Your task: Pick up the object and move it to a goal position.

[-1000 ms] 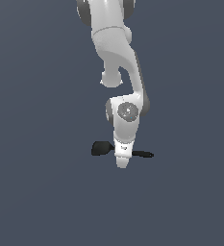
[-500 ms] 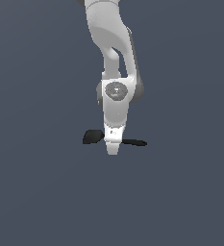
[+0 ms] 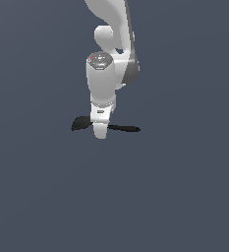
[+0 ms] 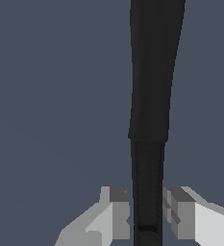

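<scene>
Claw [image 4: 147,218] pinching spatula [image 4: 154,72] handle between both fingers [image 4: 117,214]. Spatula's long axis crosses the claw: blade toward exterior view's left, handle tip toward its right.

I can read no text, label, brand, number or sign from either camera. The small dark and reddish specks on the round cap of the arm's wrist [image 3: 100,60] in the exterior view are too blurred for me to make out.

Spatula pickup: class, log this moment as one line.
phase: carrying | gripper: fingers flank spatula handle, closed on it | spatula: level, ends protruding either side
</scene>
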Motion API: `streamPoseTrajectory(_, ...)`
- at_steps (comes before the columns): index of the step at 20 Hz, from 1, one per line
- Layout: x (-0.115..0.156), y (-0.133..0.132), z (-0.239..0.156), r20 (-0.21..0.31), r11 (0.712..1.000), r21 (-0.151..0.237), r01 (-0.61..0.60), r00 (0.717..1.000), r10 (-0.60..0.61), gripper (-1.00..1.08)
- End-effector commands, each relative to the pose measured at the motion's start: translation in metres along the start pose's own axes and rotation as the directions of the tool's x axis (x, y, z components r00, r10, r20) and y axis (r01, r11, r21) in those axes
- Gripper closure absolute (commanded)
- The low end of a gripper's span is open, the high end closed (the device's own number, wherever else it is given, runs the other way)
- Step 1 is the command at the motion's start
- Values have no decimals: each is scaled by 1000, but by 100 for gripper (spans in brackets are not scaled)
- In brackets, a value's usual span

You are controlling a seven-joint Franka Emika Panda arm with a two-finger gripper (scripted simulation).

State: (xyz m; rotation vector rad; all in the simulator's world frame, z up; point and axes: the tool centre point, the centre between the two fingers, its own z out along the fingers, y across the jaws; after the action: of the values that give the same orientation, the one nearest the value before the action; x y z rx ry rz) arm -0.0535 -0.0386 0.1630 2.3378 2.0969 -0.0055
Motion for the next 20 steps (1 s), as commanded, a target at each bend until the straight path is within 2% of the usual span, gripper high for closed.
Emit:
streamPoseTrajectory(1,-14,-10,-20,-1,1000,-2,0,1000,0,108)
streamPoseTrajectory(11,-71,-48,-97,-6,1000,-3,1,1000,-1,108)
streamPoseTrajectory(20,-106,-68,-142,-6,1000,-3,1,1000,-1,108)
